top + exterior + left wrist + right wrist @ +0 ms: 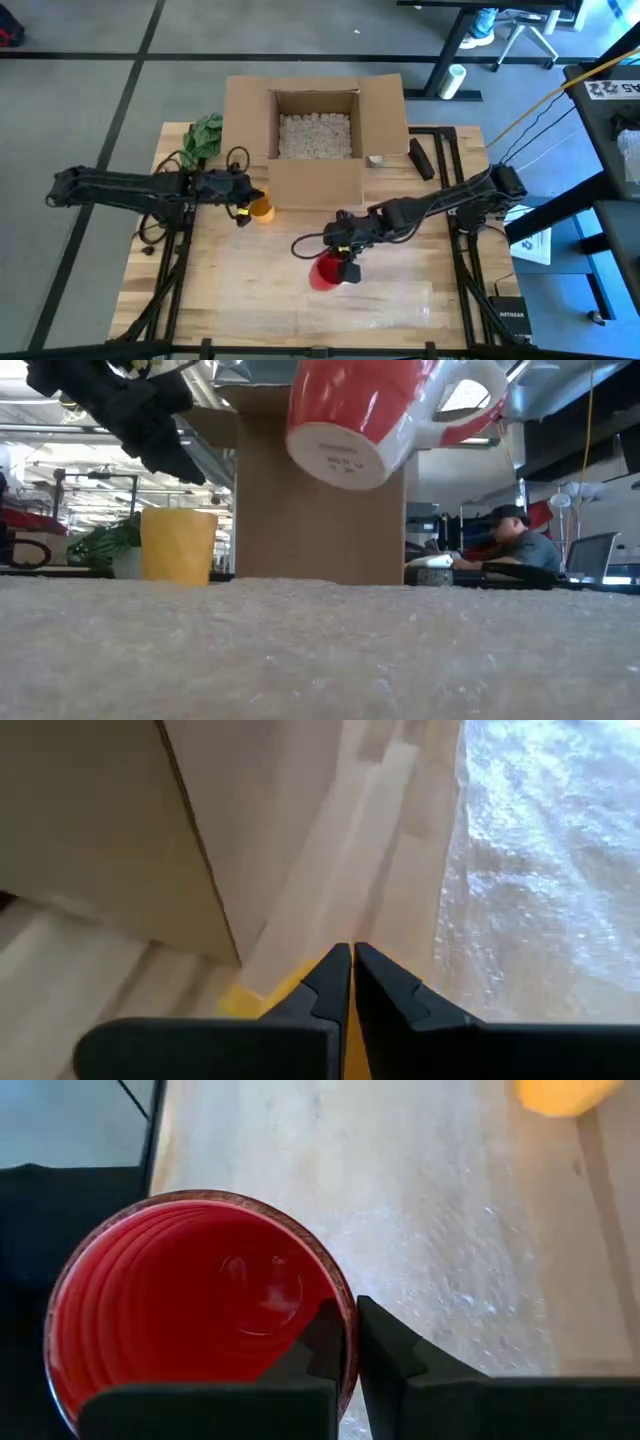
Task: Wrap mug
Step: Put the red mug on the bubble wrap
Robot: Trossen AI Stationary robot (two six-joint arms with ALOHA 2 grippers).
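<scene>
The right gripper [345, 268] pinches the rim of a red mug [326, 272] with a white handle — in the right wrist view one dark finger sits inside the rim and the other outside it, the two pressed onto the wall of the mug [195, 1305]. The low view shows the mug [365, 415] lifted clear of the table, tilted, its white base turned down and toward the camera and its handle pointing away to one side. Below it lies a sheet of bubble wrap [380, 300], spread flat over the near part of the wooden table [215, 290]; from the low camera the bubble wrap [320, 650] fills the whole foreground. The left gripper [243, 208] hangs near the front left corner of an open cardboard box [315, 130], just above a yellow cup [260, 209] that stands upright on the table beside the box wall. In the left wrist view its fingers [330, 985] are pressed together with nothing between them, and the yellow cup [250, 1000] shows just beyond their tips. The box holds white packing peanuts [314, 135]. A green plant [205, 135] sits at the far left corner of the table, and a dark elongated object [421, 158] lies to the right of the box. Beyond the table a person [515, 545] sits at a desk
</scene>
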